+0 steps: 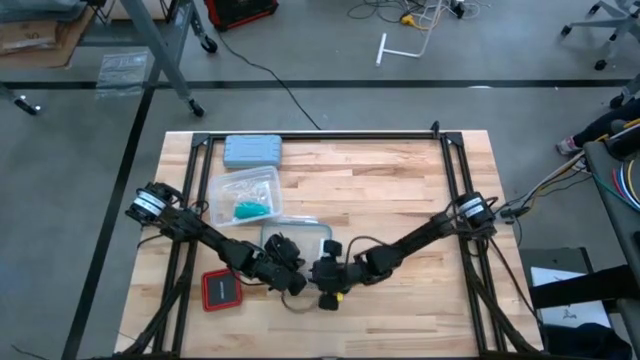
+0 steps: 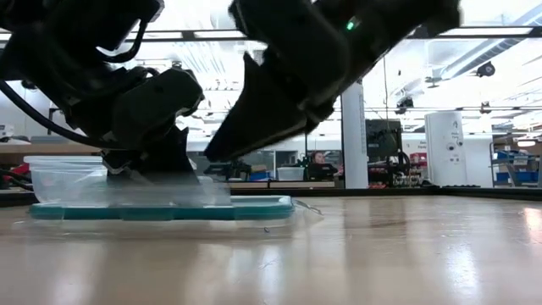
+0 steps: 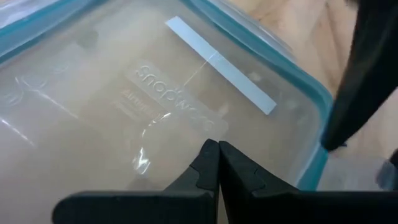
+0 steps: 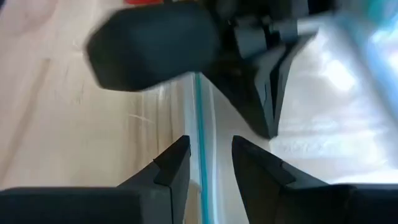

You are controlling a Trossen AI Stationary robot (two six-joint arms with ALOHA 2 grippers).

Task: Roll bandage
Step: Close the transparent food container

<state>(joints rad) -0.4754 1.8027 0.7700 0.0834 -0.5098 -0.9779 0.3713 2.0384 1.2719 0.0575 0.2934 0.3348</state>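
Bandage (image 1: 247, 209), a small teal-green bundle, lies inside the clear open container (image 1: 262, 181) on the wooden table (image 1: 400, 190), well away from both grippers, on the far side of the left arm from its fingertips. Beyond that container, at the table's far edge, lies the grey-blue hard case (image 1: 252, 151).

Both grippers meet near the table's front middle over a clear lid with a teal rim (image 2: 161, 212), which lies flat on the wood. The left gripper (image 3: 217, 149) has its two dark fingers pressed together, tips touching each other and set down on the lid's clear panel, which bears raised lettering and a pale strip just ahead of the tips. Nothing is visible between those fingers. In the low view this gripper (image 2: 157, 165) stands on the lid near its middle.

The right gripper (image 4: 210, 146) has its fingers spread apart, and the lid's teal rim (image 4: 200, 118) runs straight into the gap between them; whether either finger touches the rim cannot be told. Just ahead of its tips stands the left gripper's closed pair of fingers (image 4: 267, 93), very close. In the high view the right gripper (image 1: 325, 270) sits just beside the left gripper (image 1: 290, 262), the two arms forming a shallow V toward the table's front.

A red-and-black flat device (image 1: 221, 290) lies on the table in front and outward of the left gripper, near that arm's forearm.
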